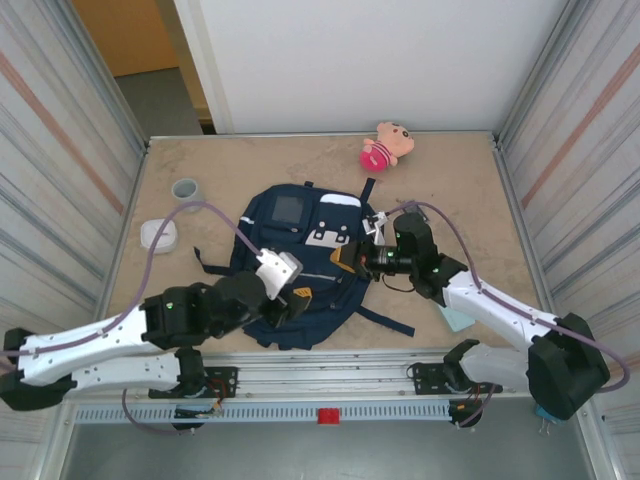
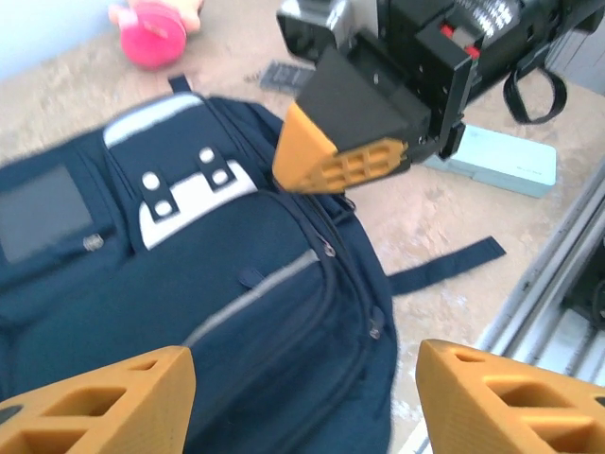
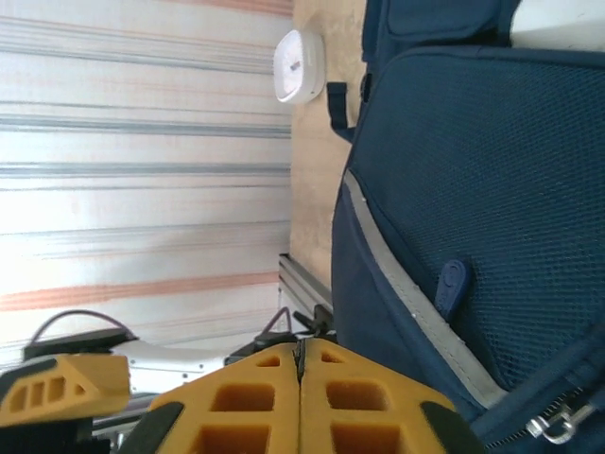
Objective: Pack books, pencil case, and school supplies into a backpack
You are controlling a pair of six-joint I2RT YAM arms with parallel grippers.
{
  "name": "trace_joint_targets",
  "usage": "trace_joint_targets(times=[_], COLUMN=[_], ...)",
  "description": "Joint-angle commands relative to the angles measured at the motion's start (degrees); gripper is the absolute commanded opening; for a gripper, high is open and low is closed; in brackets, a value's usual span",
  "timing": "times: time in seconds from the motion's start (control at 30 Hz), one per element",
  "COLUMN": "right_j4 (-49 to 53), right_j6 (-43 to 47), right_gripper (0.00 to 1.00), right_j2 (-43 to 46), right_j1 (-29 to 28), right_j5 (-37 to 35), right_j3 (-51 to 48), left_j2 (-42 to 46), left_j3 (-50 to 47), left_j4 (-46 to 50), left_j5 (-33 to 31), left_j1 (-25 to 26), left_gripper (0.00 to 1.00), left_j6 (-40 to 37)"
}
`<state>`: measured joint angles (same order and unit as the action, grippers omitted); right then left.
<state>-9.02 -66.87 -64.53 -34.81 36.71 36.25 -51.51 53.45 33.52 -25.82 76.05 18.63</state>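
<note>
Left gripper [image 2: 304, 378]: fingers spread wide, nothing between them. It hangs over the near right part of the backpack [image 2: 236, 284], above the grey-trimmed zip line of the front pocket.

Right gripper [image 3: 301, 397]: fingers pressed flat together, with nothing visible in the seam between them. In the overhead view it sits over the backpack's right side, just beyond the left gripper. Whether either gripper touches the fabric cannot be told.

The backpack lies flat on the table, front face up, its top toward the far edge.

Pencil case [image 2: 501, 159]: on the table off the backpack's right side, clear of the fabric.

Plush toy [image 1: 385, 145]: beyond the backpack's top right corner, just apart from it.

Grey cup [image 1: 185, 188] and white rounded box [image 1: 158, 235]: both off the backpack's left side, apart from it.
</note>
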Motion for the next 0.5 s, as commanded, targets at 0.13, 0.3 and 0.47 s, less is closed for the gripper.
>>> trace_joint_targets(times=[0.13,0.3,0.47], right_j4=[19.72,22.84,11.89], right_j6=[12.28,21.44,38.8], right_gripper=[0.51,0.57,0.58], right_j2=[5.83,10.81,17.91], right_j1=[1.5,1.37,-1.75], right_j5=[-6.8,-12.56,-19.22], right_j3=[1.54,0.22,-4.82], left_j2=[-13.15,-10.66,-4.21], left_j3=[2.69,-2.82,-7.35], left_j4=[6.49,3.38,2.74], left_j5=[-4.77,-8.42,-5.34], left_j1=[1.64,-0.25,-5.1], left_gripper=[0.68,0.73,0.78], left_j6=[18.1,17.67,27.82])
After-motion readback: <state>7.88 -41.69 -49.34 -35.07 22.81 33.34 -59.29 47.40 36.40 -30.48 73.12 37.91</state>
